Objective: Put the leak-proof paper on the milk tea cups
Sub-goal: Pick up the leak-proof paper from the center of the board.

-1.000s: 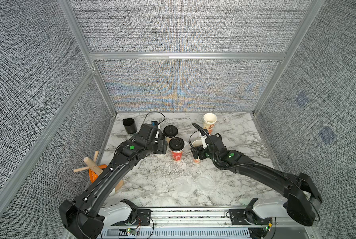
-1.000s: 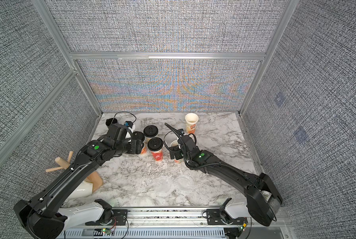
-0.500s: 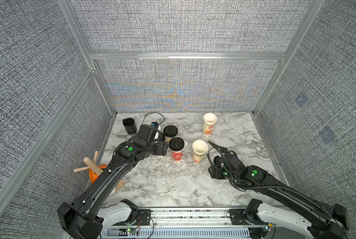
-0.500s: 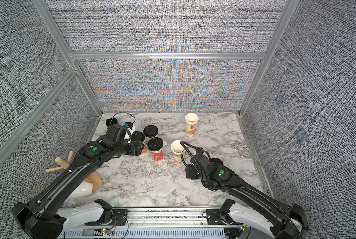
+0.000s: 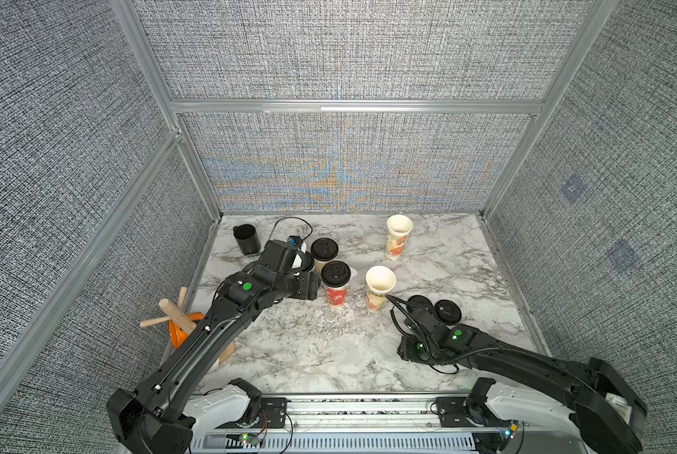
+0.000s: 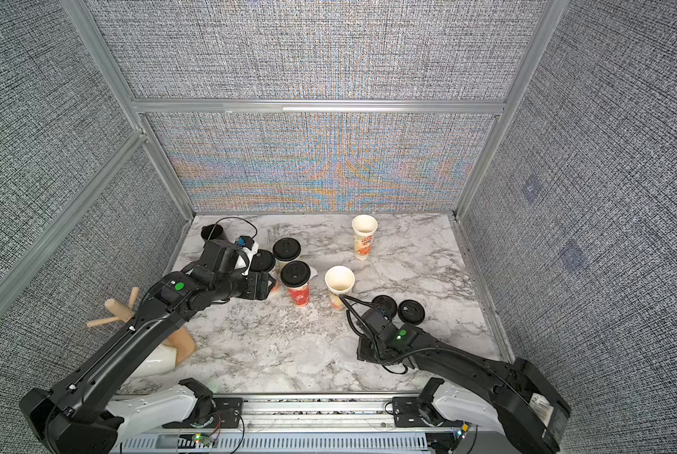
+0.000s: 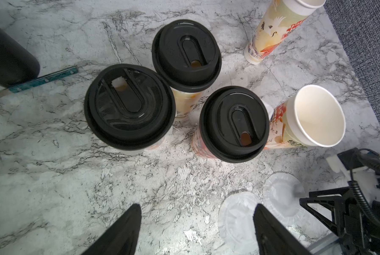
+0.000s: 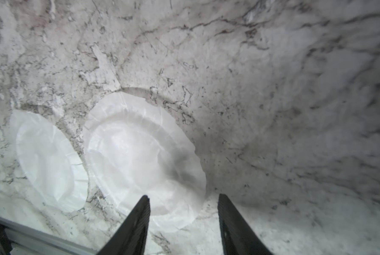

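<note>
Three milk tea cups wear black lids [image 7: 129,106] [image 7: 185,55] [image 7: 234,123]. Two more stand uncovered, one in the middle [image 5: 380,287] and one at the back [image 5: 399,236]. Two sheets of leak-proof paper [image 8: 140,154] [image 8: 47,159] lie flat side by side near the table's front [image 5: 350,355]. My right gripper [image 8: 182,196] hangs low over the right sheet's near edge. Its jaws are apart, the sheet's rim lies between them, and nothing is pinched. My left gripper [image 7: 197,206] is open and empty above the lidded cups, beside the red one [image 5: 335,283].
Two loose black lids [image 5: 421,304] [image 5: 448,311] lie just behind my right wrist. A plain black cup [image 5: 246,239] and a teal-handled utensil [image 7: 43,80] sit at the back left. An orange holder with wooden pegs [image 5: 183,322] stands by the left wall.
My right arm has drawn back from the middle open cup to the front of the table and dropped over the paper sheets, its jaws narrowing. The left arm has barely moved.
</note>
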You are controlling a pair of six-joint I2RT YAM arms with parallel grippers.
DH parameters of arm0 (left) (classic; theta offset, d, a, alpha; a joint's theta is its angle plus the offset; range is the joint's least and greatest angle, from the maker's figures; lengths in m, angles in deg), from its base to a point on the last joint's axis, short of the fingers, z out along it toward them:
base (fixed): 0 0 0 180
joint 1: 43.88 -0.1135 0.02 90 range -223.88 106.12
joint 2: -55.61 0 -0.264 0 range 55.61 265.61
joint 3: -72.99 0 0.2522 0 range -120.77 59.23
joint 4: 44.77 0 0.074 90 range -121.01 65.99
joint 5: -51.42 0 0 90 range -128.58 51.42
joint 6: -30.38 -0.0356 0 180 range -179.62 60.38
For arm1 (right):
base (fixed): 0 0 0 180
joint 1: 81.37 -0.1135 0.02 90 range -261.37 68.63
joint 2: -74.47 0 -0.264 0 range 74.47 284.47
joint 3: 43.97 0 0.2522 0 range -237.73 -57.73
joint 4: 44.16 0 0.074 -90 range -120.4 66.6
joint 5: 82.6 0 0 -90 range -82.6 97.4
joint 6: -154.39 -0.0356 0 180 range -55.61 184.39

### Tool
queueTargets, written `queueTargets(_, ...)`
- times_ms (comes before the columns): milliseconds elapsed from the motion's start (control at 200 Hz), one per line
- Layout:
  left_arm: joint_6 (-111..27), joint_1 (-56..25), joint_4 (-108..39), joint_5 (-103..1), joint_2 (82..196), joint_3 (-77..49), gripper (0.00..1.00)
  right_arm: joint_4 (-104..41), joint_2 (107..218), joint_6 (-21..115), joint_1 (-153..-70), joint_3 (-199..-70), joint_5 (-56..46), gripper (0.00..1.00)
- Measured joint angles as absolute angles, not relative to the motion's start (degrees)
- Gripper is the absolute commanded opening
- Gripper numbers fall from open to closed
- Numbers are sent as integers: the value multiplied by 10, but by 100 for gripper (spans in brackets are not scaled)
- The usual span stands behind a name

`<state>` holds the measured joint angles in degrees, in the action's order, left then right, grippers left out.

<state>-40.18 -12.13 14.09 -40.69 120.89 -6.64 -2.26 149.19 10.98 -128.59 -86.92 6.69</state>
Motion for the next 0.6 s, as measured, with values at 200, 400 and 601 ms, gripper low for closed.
queueTargets(200, -405, -121, 141, -422, 1209, -65, 82, -5, 1537, 108, -1297, -892, 92, 37)
queueTargets(400, -408, -121, 140, -431, 1206, -62, 82, 0, 1577, 108, -1313, -910, 122, 12)
queueTargets(601, -412, -121, 141, -431, 1201, -59, 82, -9, 1612, 103, -1334, -926, 146, 0)
